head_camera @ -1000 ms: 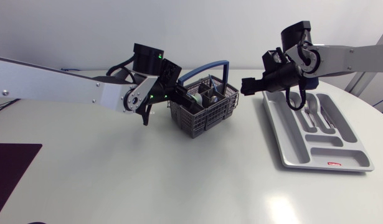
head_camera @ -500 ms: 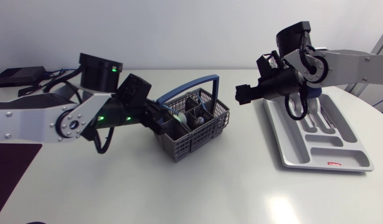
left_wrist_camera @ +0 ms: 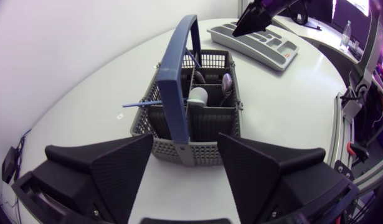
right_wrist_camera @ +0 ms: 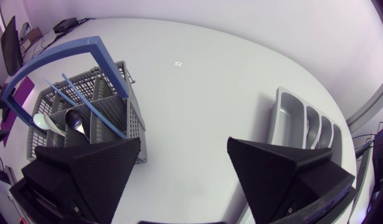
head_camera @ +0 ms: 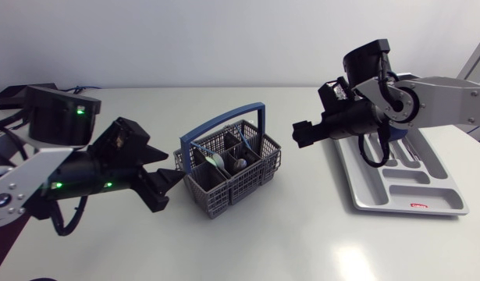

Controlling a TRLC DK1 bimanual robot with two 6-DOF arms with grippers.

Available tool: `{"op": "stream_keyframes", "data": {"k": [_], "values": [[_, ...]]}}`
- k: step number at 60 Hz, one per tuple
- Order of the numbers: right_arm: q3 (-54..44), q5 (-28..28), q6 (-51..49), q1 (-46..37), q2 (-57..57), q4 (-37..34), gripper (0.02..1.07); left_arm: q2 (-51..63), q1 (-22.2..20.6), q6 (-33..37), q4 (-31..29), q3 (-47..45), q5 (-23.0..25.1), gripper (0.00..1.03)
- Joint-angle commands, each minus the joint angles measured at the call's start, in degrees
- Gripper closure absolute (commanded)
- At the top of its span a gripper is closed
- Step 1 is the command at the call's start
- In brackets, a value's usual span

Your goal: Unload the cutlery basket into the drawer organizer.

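Cutlery basket (head_camera: 230,166) holding spoons (left_wrist_camera: 198,95) sits between both pincers: left gripper (head_camera: 174,168) just beside it, released; right gripper (head_camera: 300,133) beyond it, released, empty.

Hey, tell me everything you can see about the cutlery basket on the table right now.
The cutlery basket is a grey plastic mesh box with an arched blue handle over its middle and inner walls splitting it into compartments. It stands upright on the white table, turned askew, apart from the drawer organizer. It holds spoons, bowls up, and a thin blue stick poking out one side. The left gripper sits just before one end, jaws open; nothing grips it.
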Motion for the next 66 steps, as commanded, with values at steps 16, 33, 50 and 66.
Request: {"op": "stream_keyframes", "data": {"k": [16,33,50,66], "values": [[1.07,-2.25,-1.72,-0.89,8.36,4.12,0.40,-1.01,7.35,6.06,-1.99,-5.21,-0.93,0.41],[6.87,-7.87,-0.58,-1.33,14.95,6.06,0.92,12.61,7.88,5.53,10.05,-3.89,0.13,0.80],[6.96,-14.02,0.12,0.52,14.95,1.75,0.93,22.63,10.78,3.95,15.85,0.68,4.87,0.83],[0.28,-17.28,0.21,2.54,7.92,0.08,0.93,27.99,10.95,2.55,18.22,4.55,7.51,0.83]]}}
